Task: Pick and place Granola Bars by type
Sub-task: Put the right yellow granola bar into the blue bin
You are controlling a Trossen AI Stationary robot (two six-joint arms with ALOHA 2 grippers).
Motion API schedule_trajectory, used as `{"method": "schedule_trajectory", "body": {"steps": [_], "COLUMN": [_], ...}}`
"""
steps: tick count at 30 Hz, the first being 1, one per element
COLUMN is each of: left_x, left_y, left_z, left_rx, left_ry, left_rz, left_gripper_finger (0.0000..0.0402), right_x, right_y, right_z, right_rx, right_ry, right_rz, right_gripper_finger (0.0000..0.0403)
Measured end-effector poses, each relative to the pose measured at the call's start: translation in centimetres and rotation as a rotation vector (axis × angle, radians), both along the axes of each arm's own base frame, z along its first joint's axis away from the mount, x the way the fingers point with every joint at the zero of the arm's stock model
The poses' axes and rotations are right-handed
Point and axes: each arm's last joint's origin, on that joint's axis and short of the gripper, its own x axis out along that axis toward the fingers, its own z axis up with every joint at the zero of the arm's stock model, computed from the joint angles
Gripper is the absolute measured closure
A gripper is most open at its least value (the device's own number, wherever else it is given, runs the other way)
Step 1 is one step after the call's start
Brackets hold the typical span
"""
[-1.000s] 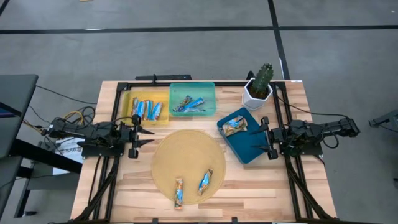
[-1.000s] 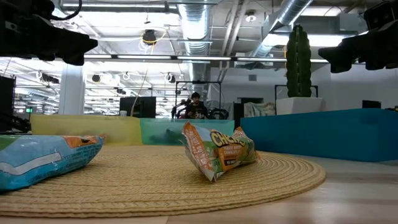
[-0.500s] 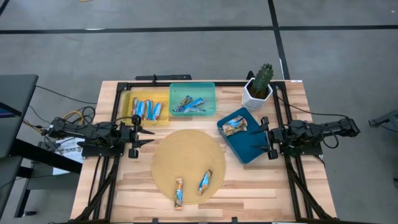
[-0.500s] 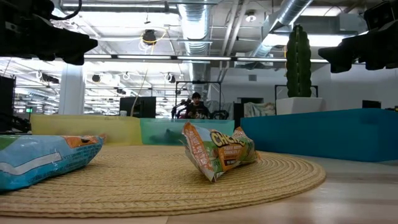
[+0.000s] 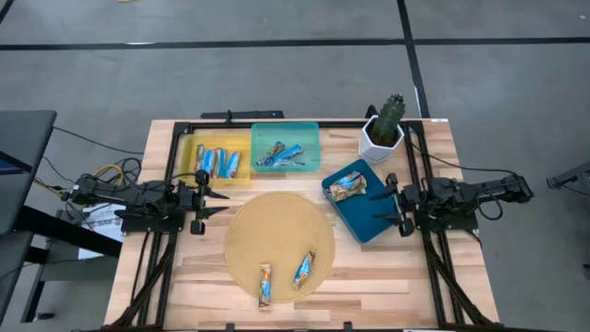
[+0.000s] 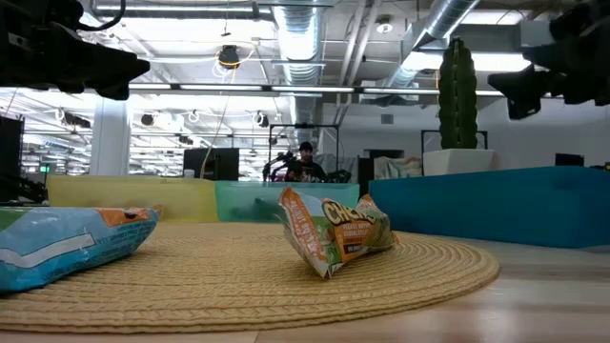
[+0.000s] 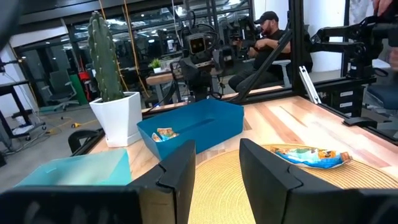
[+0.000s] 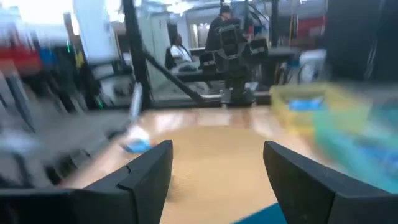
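High view: we've got two granola bars (image 5: 285, 278) left on the round mat (image 5: 275, 242), others binned by type. Left gripper (image 5: 219, 202) partly open, right gripper (image 5: 388, 204) partly open, both empty, parked clear.

1. The overhead camera looks straight down on the whole table (image 5: 175, 277).
2. The low camera sits at tabletop height beside the woven mat (image 6: 286, 276).
3. The wrist cameras face each other across that mat.
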Motion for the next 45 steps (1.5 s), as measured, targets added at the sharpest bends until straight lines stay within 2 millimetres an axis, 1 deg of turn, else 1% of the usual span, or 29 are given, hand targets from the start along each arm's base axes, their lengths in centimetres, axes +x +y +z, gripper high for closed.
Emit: {"method": "schedule_trajectory", "body": {"steps": [3,6,12,18,21,28,33,36,39,43,45], "left_x": [0.0,0.0,0.0,0.0,0.0,0.0,0.0,0.0,0.0,0.0,0.0], "left_y": [0.0,0.0,0.0,0.0,0.0,0.0,0.0,0.0,0.0,0.0,0.0], "left_z": [0.0,0.0,0.0,0.0,0.0,0.0,0.0,0.0,0.0,0.0,0.0], "left_rx": [0.010,0.002,0.009,0.005,0.002,0.010,0.001,0.007,-0.003,0.005,0.009], "left_ry": [0.000,0.000,0.000,0.000,0.000,0.000,0.000,0.000,0.000,0.000,0.000], "left_rz": [0.001,0.000,0.001,0.001,0.000,0.001,0.000,0.001,0.000,0.001,0.001], "left_gripper_finger": [0.0283,0.0283,0.0283,0.0283,0.0283,0.0283,0.0283,0.0283,0.0283,0.0283,0.0283], "right_x": [0.0,0.3,1.3,3.7,5.4,10.0,12.9,14.5,15.9,17.5,18.3], "right_y": [0.0,0.0,0.2,0.7,1.2,3.1,4.3,4.8,5.5,6.8,7.6], "right_z": [0.2,0.7,3.4,6.0,6.8,8.1,8.6,8.7,8.6,8.1,7.8], "right_rx": [0.231,0.350,0.395,0.345,0.260,-0.101,-0.305,-0.414,-0.543,-0.704,-0.753], "right_ry": [0.044,0.090,0.141,0.227,0.280,0.414,0.580,0.686,0.748,0.774,0.777], "right_rz": [-0.001,-0.006,-0.016,-0.031,-0.020,0.068,0.141,0.138,0.104,0.102,0.119], "right_gripper_finger": [0.0159,0.0159,0.0159,0.0159,0.0159,0.0159,0.0159,0.0159,0.0159,0.0159,0.0159]}}
